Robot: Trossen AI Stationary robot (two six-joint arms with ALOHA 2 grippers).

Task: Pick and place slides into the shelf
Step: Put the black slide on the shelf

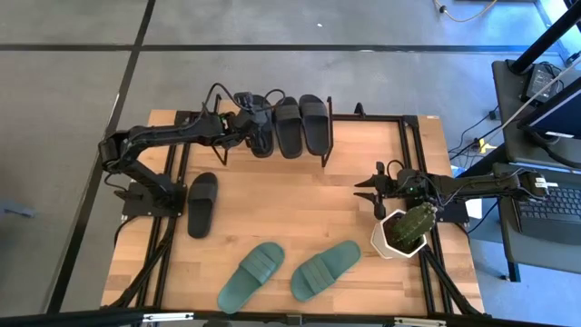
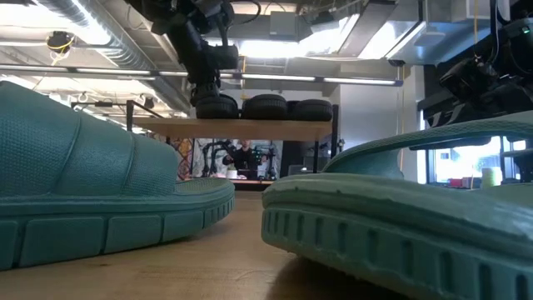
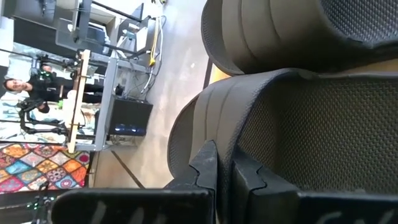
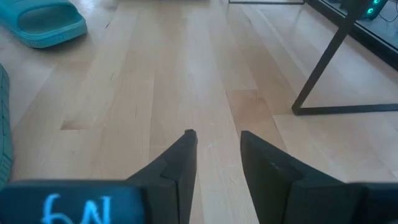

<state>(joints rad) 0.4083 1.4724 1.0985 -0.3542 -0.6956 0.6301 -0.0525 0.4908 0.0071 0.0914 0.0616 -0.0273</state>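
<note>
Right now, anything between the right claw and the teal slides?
No. In the high view only bare tabletop lies between the right claw and the nearer teal slide; the plant pot sits off to the side.

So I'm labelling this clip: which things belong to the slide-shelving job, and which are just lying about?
Job:
- three matte black slides on the shelf
- black slide on the table
- two teal-green slides
- low wooden-topped black-framed shelf
- left gripper, at the shelf's leftmost slide
- right gripper, waiting over the table

Lying about:
- cactus in white pot

Overhead, table-level, two wrist-mounted — close.
</note>
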